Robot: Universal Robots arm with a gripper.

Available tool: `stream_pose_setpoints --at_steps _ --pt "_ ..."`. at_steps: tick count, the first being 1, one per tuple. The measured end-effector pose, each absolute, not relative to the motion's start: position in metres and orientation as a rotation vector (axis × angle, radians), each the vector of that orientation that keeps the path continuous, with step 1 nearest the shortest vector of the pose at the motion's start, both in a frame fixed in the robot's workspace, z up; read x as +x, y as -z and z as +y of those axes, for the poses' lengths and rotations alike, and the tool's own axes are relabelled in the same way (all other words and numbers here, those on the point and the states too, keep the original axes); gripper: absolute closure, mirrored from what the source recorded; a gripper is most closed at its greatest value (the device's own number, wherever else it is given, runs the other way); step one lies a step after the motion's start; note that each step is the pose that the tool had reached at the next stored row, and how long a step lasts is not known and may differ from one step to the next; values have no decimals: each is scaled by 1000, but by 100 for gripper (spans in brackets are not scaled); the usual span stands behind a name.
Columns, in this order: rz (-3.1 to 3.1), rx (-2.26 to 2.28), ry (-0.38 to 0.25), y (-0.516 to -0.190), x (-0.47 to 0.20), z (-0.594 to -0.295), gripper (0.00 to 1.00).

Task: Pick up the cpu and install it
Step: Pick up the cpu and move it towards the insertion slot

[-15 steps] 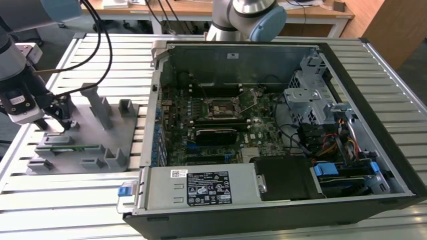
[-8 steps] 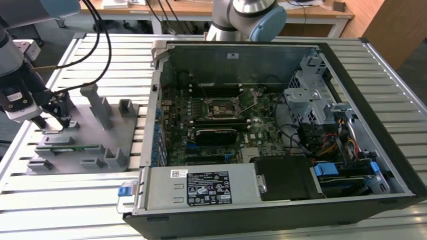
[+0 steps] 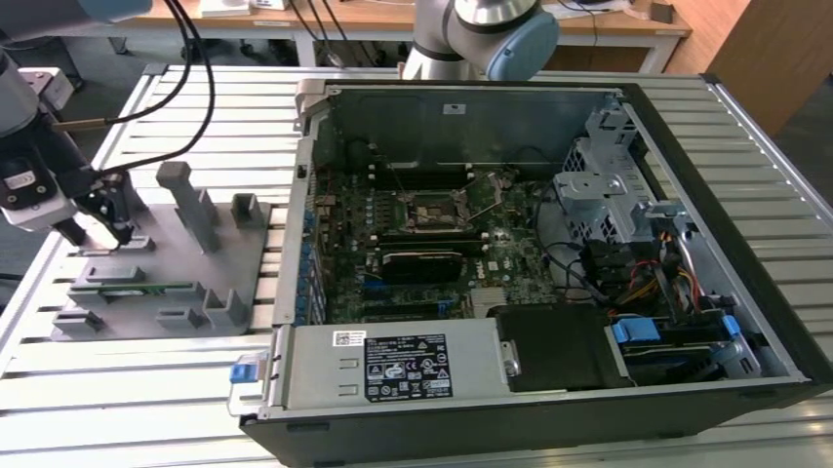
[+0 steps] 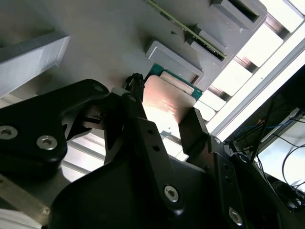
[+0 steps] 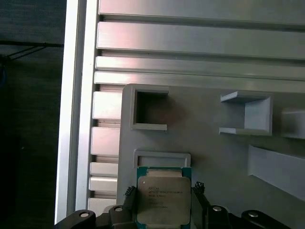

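Silver-lidded, green-edged cpu [image 5: 164,200] lying flat, lid up, square to grey fixture tray [image 5: 214,167] edges, straddled by spread gripper [image 5: 163,190].

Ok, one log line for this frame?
step: pick | claw: straddling cpu | cpu: at grey tray, outside case | grip: unclear
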State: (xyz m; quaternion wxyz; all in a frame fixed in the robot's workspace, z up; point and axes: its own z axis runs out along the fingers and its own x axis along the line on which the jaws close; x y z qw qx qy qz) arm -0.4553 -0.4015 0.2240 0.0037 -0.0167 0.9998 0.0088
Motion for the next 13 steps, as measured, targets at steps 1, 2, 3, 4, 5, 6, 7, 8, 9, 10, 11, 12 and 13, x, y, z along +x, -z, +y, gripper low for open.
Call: stream_pose_setpoints --at_steps 1,2,3,4,5,6,7,8,9,10,11,12,13 --pt "3134 -52 -28 -225 -455 -401 46" --pt "3134 -52 -28 -226 -455 -401 46" --pt "3134 -52 -28 -227 -455 -401 46" --pt "3134 -52 -28 -228 -455 -401 46" --pt "3134 -52 -28 -229 -455 -401 46" --pt "3134 -52 -28 -230 -455 -401 46" --pt "3134 -52 -28 -231 -455 -401 46" --pt "3134 -52 -28 -232 -455 -401 46" --pt "3134 -52 -28 -233 -455 -401 46" --pt "3134 -52 -28 -234 -455 -401 46" --pt "3134 -52 -28 -234 -455 -401 46" --pt "3134 -52 -28 -235 -455 -401 46" --pt "3134 -52 -28 -236 -455 -401 46"
